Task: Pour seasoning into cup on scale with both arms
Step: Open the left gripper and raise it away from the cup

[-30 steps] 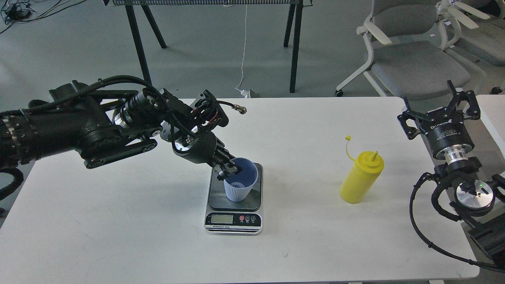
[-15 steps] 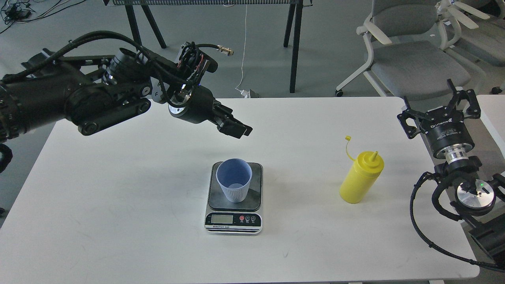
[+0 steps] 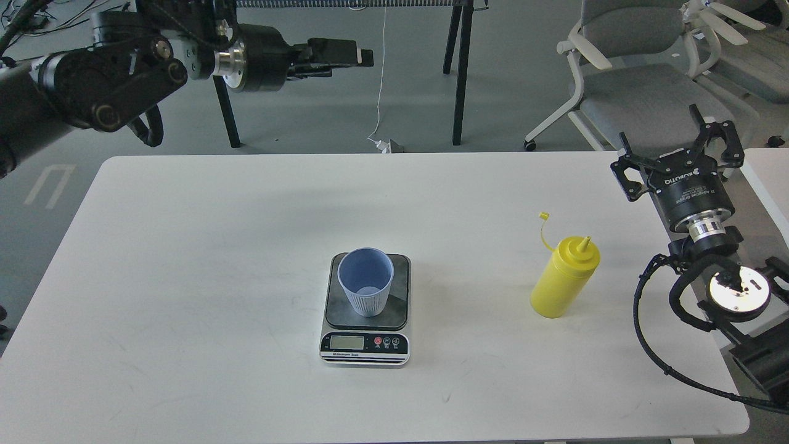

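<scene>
The light-blue ribbed cup (image 3: 366,290) stands upright on the dark platform of the scale (image 3: 365,341), near the table's middle. The yellow seasoning bottle (image 3: 564,279) stands upright to the right, nozzle bare, its small cap hanging on its tether. My left gripper (image 3: 352,54) is high above the table's far edge, pointing right, holding nothing; it is seen side-on and its fingers overlap. My right gripper (image 3: 678,157) is open and empty at the table's right edge, to the right of and behind the bottle.
The white table (image 3: 185,277) carries only the scale and the bottle. Black table legs (image 3: 459,74) and a white cable are behind it. Grey office chairs (image 3: 641,92) stand at the back right. My right arm's cables (image 3: 653,345) hang over the right edge.
My left gripper let go of the cup, rose from the scale and swung up and back over the far edge. My right gripper shifted slightly left and up. The cup has settled upright slightly to the left; the bottle has not moved.
</scene>
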You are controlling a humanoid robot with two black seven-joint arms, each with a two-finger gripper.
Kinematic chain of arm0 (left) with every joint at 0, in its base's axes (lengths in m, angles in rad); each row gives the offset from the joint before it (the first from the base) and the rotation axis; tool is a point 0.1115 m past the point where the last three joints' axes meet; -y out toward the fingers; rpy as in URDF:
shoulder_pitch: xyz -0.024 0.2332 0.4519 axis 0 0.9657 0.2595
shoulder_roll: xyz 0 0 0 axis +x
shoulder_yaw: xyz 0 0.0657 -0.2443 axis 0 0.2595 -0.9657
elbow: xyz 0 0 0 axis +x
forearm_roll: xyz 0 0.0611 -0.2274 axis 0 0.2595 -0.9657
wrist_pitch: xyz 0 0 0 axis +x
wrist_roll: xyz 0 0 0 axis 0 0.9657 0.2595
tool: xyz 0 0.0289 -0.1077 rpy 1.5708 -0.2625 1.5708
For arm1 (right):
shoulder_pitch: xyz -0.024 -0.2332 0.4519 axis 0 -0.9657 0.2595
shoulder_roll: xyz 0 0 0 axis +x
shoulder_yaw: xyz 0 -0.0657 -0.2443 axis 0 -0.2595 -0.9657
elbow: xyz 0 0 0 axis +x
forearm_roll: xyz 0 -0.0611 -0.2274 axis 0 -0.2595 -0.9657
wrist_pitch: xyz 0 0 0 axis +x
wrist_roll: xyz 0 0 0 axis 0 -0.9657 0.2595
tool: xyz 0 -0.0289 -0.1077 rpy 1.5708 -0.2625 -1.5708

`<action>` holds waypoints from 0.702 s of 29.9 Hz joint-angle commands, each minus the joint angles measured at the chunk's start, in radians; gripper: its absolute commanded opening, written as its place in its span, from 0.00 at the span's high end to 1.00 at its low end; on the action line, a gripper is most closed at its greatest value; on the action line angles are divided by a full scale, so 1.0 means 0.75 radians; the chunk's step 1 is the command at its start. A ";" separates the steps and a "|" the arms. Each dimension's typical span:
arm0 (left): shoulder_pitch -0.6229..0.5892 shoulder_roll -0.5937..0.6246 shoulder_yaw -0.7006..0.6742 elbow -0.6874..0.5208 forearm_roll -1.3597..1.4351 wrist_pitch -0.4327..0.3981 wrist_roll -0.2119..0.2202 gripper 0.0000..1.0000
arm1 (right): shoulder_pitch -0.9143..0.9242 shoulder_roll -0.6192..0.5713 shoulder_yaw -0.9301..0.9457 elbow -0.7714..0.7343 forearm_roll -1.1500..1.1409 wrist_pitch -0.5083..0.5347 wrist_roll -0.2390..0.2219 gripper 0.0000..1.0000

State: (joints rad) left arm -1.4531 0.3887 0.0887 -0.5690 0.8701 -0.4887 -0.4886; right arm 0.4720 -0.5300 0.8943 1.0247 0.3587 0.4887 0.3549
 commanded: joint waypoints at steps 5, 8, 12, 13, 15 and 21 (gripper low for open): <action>0.086 0.001 -0.049 0.082 -0.403 0.000 0.000 0.01 | -0.028 -0.348 0.114 0.376 0.443 0.000 -0.019 0.00; 0.150 -0.007 -0.055 0.082 -0.440 0.000 0.000 0.01 | -0.144 -0.418 0.121 0.405 0.709 0.000 -0.062 0.00; 0.235 -0.015 -0.122 0.082 -0.438 0.000 0.000 0.01 | -0.365 -0.502 0.123 0.489 0.829 0.000 -0.079 0.00; 0.256 -0.015 -0.139 0.082 -0.438 0.000 0.000 0.01 | -0.416 -0.502 0.123 0.491 0.833 0.000 -0.074 0.00; 0.291 -0.013 -0.169 0.082 -0.438 0.000 0.000 0.01 | -0.541 -0.500 0.121 0.495 0.835 0.000 -0.060 0.00; 0.342 -0.007 -0.182 0.082 -0.436 0.000 0.000 0.01 | -0.809 -0.441 0.092 0.519 0.796 0.000 -0.072 0.00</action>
State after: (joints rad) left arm -1.2100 0.3826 -0.0449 -0.5075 0.5415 -0.4886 -0.4885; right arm -0.0472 -0.8905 0.9751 1.4028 0.9772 0.4887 0.3075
